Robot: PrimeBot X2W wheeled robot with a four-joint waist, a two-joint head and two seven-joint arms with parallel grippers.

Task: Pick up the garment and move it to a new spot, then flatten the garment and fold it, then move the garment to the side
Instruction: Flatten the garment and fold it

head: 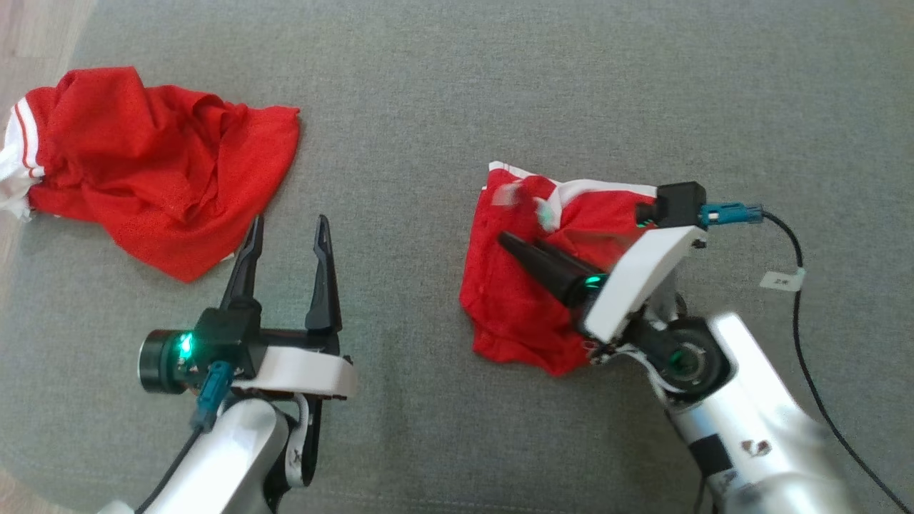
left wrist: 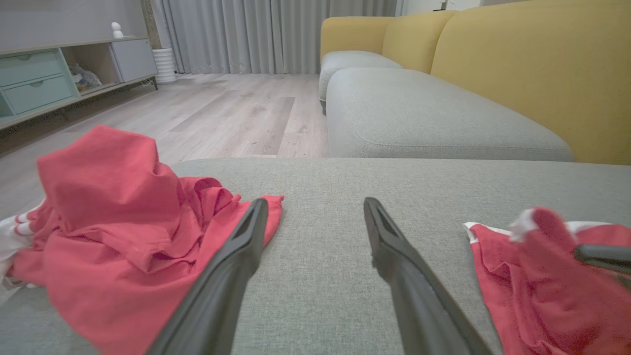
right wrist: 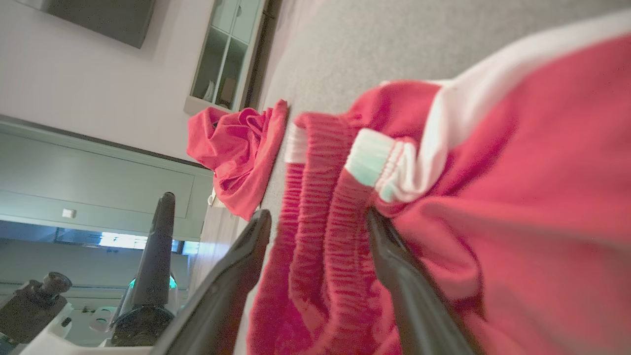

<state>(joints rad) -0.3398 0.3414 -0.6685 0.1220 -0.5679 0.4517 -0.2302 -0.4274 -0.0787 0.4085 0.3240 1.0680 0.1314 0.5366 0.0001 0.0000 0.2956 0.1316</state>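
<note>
The right tool (right wrist: 318,213) is wide open astride the garment (right wrist: 517,197); its waistband may catch a finger. Left tool (head: 290,218) open, empty.

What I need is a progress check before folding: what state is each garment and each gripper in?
Left garment: crumpled heap on the grey cushion, not gripped.
Left gripper: open, empty, beside the left garment.
Right gripper: open, fingers either side of a ribbed waistband.
Right garment: folded up on the cushion, its waistband between those fingers.
</note>
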